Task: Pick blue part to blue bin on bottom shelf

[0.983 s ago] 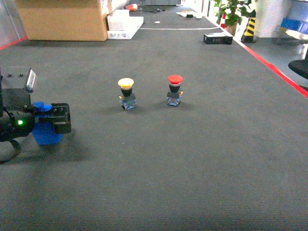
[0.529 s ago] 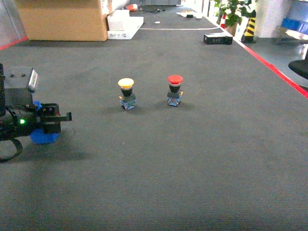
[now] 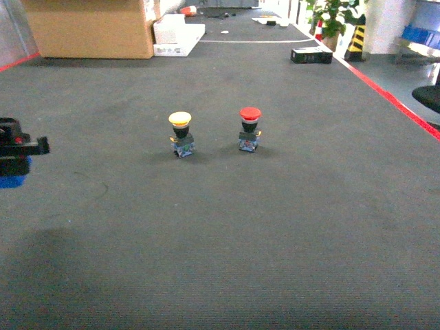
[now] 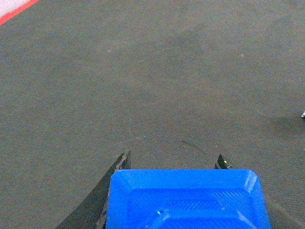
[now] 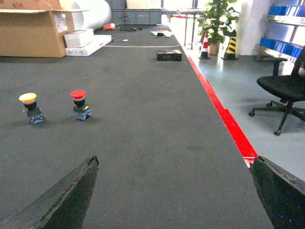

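Observation:
The blue part (image 4: 186, 200) fills the bottom of the left wrist view, held between the two dark fingers of my left gripper (image 4: 173, 160). In the head view that gripper (image 3: 17, 151) is cut off by the far left edge, with a bit of the blue part (image 3: 10, 181) showing under it, above the dark carpet. My right gripper (image 5: 174, 161) shows only in its own wrist view, open wide over bare carpet with nothing between its fingers. I cannot make out the blue bin or the bottom shelf with certainty.
A yellow-capped push button (image 3: 181, 134) and a red-capped push button (image 3: 249, 128) stand mid-floor. A cardboard box (image 3: 89, 27) sits at the back left. A red floor line (image 5: 224, 114), an office chair (image 5: 283, 90) and blue crates on a rack (image 5: 286, 43) lie to the right.
My left gripper has carried the blue part leftward, from beside the yellow button's left to the very edge of the head view. The push buttons have not moved.

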Motion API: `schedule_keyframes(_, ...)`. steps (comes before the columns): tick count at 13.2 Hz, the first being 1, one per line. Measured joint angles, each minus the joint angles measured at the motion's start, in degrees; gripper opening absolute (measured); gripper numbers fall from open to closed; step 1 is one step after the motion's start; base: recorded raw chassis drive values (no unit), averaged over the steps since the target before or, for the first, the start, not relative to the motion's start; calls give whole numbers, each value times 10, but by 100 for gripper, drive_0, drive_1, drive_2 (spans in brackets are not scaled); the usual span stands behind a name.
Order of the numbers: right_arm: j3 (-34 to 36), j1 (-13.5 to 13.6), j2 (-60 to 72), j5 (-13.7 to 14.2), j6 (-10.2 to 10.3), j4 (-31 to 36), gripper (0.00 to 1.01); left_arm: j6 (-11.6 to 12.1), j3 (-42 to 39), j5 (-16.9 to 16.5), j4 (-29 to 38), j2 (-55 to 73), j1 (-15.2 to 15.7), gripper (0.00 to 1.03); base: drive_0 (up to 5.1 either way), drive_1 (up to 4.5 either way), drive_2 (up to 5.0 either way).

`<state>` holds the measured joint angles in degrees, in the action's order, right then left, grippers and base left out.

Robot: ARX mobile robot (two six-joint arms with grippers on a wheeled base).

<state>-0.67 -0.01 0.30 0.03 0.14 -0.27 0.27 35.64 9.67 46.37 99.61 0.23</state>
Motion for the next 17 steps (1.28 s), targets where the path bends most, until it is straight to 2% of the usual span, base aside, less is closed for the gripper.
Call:
schedule_keyframes(3, 0, 0, 0, 0, 0, 0, 98, 9, -100, 60, -46, -212, -27, 44, 0, 0, 0)
schedule_keyframes(5, 0, 0, 0, 0, 0, 0, 98, 13, -138, 106, -110, -364, -58, 44, 0, 0, 0)
schedule_keyframes(8, 0, 0, 0, 0, 0, 0, 98, 10, -200, 189, -255, -573, -127, 44, 0, 0, 0)
schedule_keyframes(12, 0, 0, 0, 0, 0, 0, 98, -21, -216, 322, -460, -826, -258, 43, 0, 0, 0)
schedule_keyframes(13, 0, 0, 0, 0, 0, 0, 98, -28, -224, 341, -478, -848, -277, 43, 0, 0, 0)
schedule_keyframes(17, 0, 0, 0, 0, 0, 0, 98, -33, -225, 331, -472, -849, -269, 43, 0, 0, 0)
